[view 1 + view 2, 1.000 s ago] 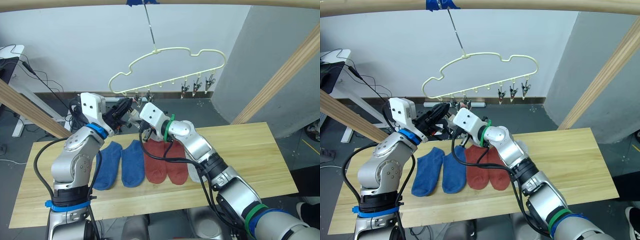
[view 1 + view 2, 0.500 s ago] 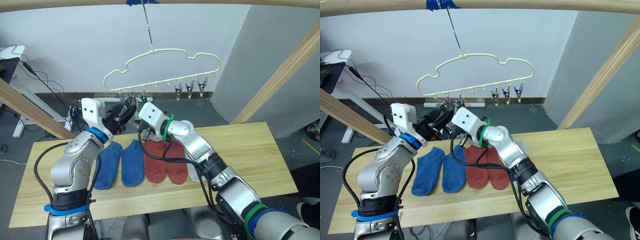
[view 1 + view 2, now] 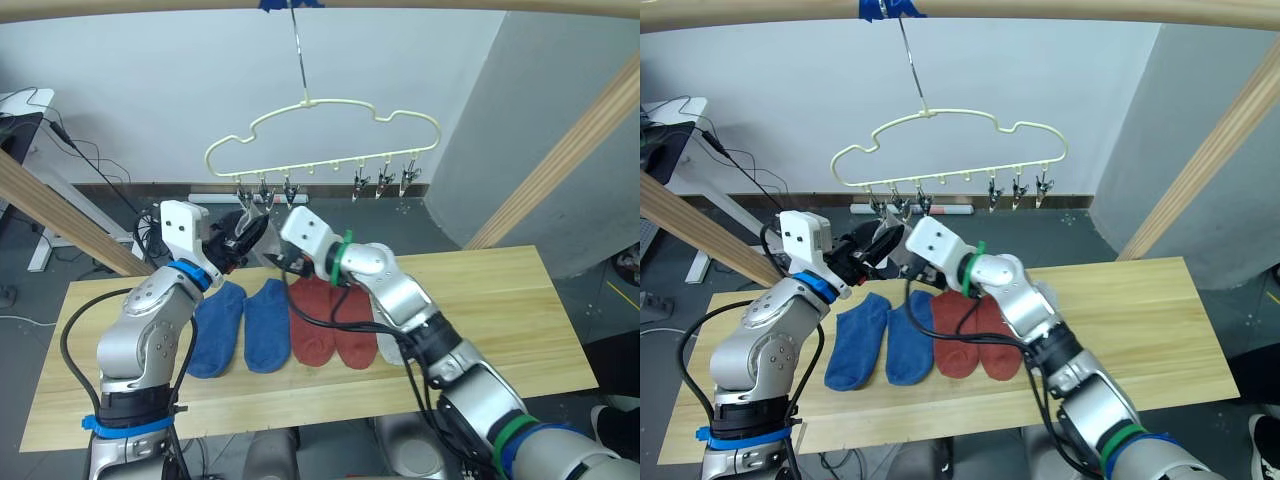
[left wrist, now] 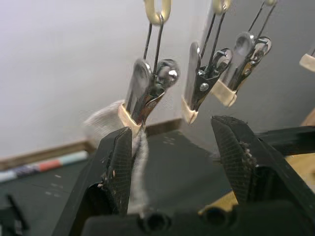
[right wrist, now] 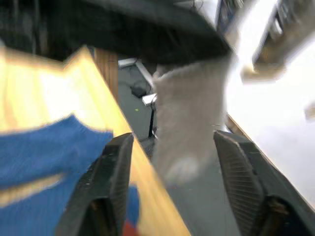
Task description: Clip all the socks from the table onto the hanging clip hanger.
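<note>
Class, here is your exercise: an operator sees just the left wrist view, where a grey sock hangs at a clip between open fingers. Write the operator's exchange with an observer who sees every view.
Operator: What lies on the table?
Observer: On the table, two blue socks and two rust-red socks lie side by side. A light grey one peeks out behind the right arm.
Operator: Where is the right gripper?
Observer: The right gripper is close beside the left gripper. It is open, its fingers on either side of the hanging grey sock.
Operator: Any free clips?
Observer: The clip hanger carries three clips at its right end, all bare.
</note>
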You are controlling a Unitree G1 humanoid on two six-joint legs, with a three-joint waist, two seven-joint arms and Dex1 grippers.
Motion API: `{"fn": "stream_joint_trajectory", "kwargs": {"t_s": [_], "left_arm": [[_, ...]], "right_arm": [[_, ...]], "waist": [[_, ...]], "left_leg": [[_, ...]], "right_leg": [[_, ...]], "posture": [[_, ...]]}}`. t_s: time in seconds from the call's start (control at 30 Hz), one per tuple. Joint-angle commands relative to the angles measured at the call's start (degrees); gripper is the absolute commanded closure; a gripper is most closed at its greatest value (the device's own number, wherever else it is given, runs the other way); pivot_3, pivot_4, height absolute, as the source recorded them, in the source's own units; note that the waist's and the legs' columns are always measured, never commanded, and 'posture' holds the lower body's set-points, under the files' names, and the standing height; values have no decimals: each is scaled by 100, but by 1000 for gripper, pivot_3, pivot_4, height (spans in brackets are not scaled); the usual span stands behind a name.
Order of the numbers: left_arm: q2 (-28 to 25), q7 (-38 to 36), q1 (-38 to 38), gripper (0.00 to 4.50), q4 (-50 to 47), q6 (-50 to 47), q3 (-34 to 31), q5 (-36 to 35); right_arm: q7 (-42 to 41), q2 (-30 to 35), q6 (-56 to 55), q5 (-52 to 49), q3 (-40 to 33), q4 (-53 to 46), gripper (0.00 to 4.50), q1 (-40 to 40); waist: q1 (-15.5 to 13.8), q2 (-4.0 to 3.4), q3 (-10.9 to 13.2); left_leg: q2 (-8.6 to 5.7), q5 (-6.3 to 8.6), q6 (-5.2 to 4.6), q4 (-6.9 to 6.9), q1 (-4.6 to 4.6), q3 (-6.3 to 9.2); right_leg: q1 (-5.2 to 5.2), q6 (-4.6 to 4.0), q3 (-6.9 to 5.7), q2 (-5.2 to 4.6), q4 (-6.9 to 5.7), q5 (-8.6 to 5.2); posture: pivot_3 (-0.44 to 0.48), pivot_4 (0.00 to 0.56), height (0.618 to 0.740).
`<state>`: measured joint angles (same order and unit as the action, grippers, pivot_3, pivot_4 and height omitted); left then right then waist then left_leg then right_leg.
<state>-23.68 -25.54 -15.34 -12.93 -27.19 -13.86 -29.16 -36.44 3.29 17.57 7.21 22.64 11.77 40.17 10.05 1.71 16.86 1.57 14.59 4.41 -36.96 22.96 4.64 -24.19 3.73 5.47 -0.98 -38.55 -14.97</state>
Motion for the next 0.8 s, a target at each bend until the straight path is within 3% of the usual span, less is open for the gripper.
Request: {"fn": "stream_joint_trajectory", "kwargs": {"t_s": [0.03, 0.3, 0.8], "left_arm": [[22, 14, 177, 1667, -434, 625, 248, 446], [707, 666, 344, 1667, -391, 1586, 742, 1365], [1226, 1142, -164, 1667, 391, 2240, 870, 1859]], "right_arm": [[-438, 516, 385, -237, -148, -1300, 1782, -403], [-921, 1636, 1347, -1130, -947, -3576, 1782, -1221], [-366, 2078, 1959, -1705, -1499, -4724, 1782, -1765]], "waist": [[-47, 0, 0], [-60, 2, -1], [-33, 3, -1]], "left_leg": [[0, 0, 0, 0, 0, 0], [-2, 0, 0, -3, -2, -2], [-2, -1, -1, -6, -3, -4]], "right_leg": [[0, 0, 0, 0, 1, 0], [4, 0, 3, 3, -1, 0], [5, 1, 6, 10, -2, -1]], "posture": [[-186, 269, 740], [-211, 272, 740], [-270, 279, 740]]}}
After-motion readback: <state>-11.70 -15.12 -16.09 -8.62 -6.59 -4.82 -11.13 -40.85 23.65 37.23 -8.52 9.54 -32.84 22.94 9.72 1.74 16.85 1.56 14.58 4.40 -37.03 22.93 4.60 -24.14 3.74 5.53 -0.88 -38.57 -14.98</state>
